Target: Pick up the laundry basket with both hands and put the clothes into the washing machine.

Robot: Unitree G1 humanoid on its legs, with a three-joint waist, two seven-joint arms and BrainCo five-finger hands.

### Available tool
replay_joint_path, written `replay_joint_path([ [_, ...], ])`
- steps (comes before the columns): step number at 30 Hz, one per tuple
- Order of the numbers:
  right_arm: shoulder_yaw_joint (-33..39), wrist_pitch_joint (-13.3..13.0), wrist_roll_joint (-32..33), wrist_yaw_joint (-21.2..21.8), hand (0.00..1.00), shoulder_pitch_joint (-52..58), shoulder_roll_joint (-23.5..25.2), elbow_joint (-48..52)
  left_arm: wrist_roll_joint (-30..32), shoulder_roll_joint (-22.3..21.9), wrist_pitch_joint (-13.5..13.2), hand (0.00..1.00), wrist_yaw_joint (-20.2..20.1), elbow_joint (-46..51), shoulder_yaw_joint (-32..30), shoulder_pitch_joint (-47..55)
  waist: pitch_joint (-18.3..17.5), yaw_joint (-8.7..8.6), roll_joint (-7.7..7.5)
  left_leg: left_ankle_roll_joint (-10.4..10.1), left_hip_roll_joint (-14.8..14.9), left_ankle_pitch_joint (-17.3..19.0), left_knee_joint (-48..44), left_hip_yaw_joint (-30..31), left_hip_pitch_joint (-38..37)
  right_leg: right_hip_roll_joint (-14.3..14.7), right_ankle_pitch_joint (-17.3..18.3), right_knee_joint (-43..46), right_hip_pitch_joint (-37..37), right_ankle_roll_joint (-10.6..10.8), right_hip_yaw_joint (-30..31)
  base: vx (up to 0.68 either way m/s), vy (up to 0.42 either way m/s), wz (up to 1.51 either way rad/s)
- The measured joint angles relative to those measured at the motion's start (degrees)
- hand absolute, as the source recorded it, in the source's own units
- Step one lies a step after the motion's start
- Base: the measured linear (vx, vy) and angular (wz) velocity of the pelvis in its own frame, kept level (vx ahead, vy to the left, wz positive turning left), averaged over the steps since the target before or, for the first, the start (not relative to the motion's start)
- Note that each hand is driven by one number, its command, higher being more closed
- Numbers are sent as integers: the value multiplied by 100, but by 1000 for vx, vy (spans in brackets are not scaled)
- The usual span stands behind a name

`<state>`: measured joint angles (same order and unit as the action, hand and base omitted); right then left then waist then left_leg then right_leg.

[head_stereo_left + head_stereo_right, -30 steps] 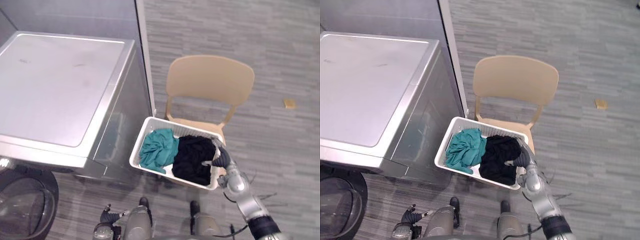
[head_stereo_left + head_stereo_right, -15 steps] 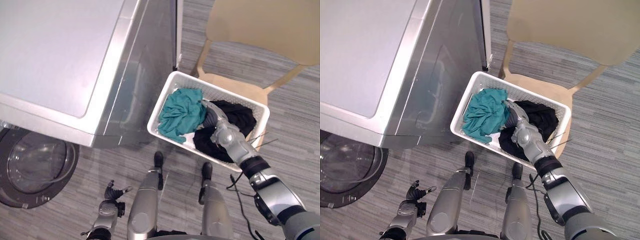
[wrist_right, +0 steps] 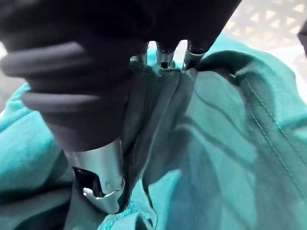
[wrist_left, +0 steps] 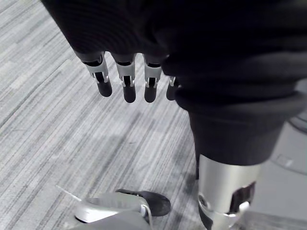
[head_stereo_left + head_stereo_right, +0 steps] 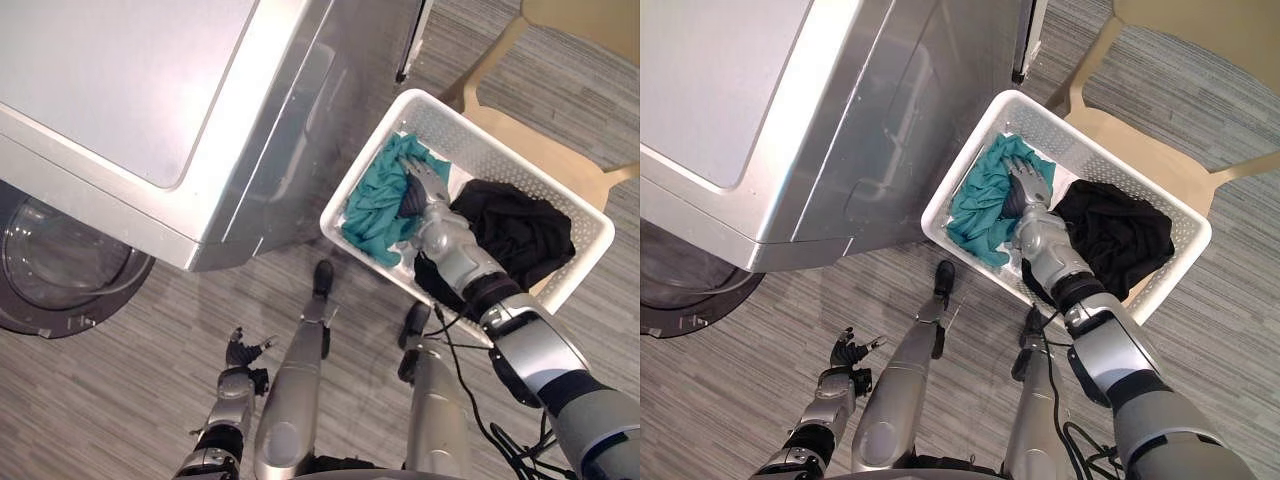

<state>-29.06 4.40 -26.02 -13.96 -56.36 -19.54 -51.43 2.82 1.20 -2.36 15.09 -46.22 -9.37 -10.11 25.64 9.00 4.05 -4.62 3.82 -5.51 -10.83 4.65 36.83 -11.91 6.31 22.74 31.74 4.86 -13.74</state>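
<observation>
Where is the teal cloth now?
Eye views: teal cloth in the basket, at its end nearest the washer, beside the black clothes, under the right hand.

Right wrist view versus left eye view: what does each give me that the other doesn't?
Right wrist view: the teal garment bunched in a ridge against the right hand, its stitched seam. Left eye view: black clothes, washing machine, tan chair, left hand open, low over the floor. Both: right hand on teal garment in the white laundry basket.

Satin silver metal washing machine (image 5: 120, 90), white perforated plastic basket (image 5: 472, 150), creased teal cloth (image 5: 372, 208), matt black cloth (image 5: 518, 228).
</observation>
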Motion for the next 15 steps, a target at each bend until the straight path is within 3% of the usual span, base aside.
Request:
replay_joint_path([
  [3,52,37,347,134,100,121,-53,257,-4,2,-9,0,-1,16,-7,1,5,-19,-10,-1,30,0,-1,-49,-73,-2,46,101,4,-40,13,7,-50,-3],
  [8,671,71,912,165,100,1132,-52,1809,-68,25,28,0,-9,81,-37,13,60,-75,-106,0,128,3,-19,-348,-376,34,46,106,-237,-40,93,10,-34,-13],
  [10,1234,71,1091,114,100,1696,96,2748,-95,23,84,0,-13,130,-35,22,80,-183,-152,3,159,14,-7,-368,-673,61,52,92,-523,-49,84,-4,-40,-2],
  [15,2203,-61,1412,-194,100,2868,667,4452,-90,32,144,0,-137,182,-16,192,43,-244,-338,-7,203,69,97,-443,-1382,98,193,-6,-1174,-35,53,-42,-32,-7],
])
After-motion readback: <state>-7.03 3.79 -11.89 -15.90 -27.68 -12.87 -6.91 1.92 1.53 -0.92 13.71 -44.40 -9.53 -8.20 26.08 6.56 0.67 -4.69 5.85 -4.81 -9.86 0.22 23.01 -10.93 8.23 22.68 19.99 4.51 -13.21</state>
